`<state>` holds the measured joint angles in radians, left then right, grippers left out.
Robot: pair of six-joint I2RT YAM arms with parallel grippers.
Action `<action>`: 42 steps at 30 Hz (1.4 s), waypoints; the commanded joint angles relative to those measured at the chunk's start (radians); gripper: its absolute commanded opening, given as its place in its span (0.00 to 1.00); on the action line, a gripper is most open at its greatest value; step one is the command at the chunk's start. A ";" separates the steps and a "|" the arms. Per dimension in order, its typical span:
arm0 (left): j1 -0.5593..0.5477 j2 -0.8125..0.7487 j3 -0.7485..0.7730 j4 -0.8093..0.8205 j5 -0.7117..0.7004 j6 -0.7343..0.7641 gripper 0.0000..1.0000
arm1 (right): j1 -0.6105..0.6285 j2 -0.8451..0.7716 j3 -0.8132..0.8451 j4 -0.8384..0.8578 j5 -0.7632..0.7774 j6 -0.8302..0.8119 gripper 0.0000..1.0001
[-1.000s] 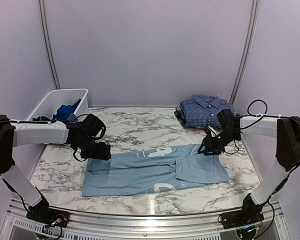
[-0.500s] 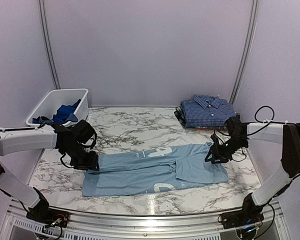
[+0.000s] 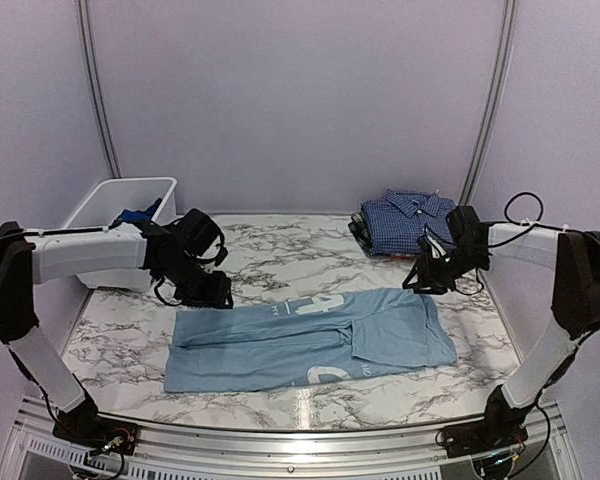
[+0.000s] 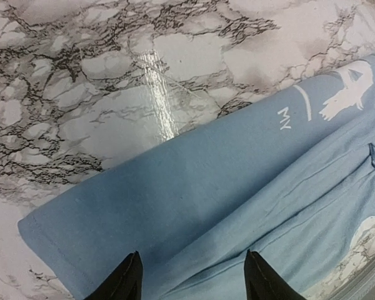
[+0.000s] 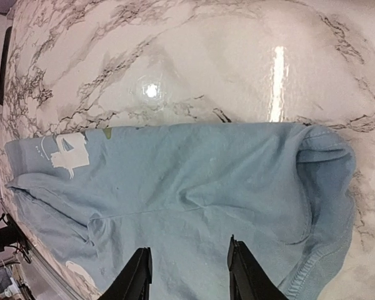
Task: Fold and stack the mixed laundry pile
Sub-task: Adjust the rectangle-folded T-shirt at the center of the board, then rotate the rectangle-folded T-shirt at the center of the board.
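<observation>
Grippers are both still at the far corners of the T-shirt, left gripper and right gripper hovering half-open and empty over it lying flat, part-folded, on the table, so a fresh fold likely starts there.

The left tool gapes over the light blue T-shirt.
</observation>
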<state>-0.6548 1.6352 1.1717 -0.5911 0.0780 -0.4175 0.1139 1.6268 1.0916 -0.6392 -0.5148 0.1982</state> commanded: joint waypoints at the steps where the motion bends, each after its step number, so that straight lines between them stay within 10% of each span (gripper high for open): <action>1: -0.003 0.100 0.003 0.057 0.015 -0.003 0.57 | -0.002 0.073 0.026 0.062 0.035 0.037 0.38; 16: -0.003 0.000 -0.274 0.094 -0.038 -0.057 0.57 | -0.067 0.120 0.052 0.075 0.238 0.015 0.36; 42: 0.012 0.056 -0.143 0.055 -0.073 -0.022 0.63 | -0.029 0.294 0.169 0.067 0.132 0.054 0.22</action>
<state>-0.6548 1.6573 1.0302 -0.4957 0.0257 -0.4240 0.0746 1.8988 1.2137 -0.5690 -0.4084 0.2382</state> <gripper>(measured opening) 0.627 0.258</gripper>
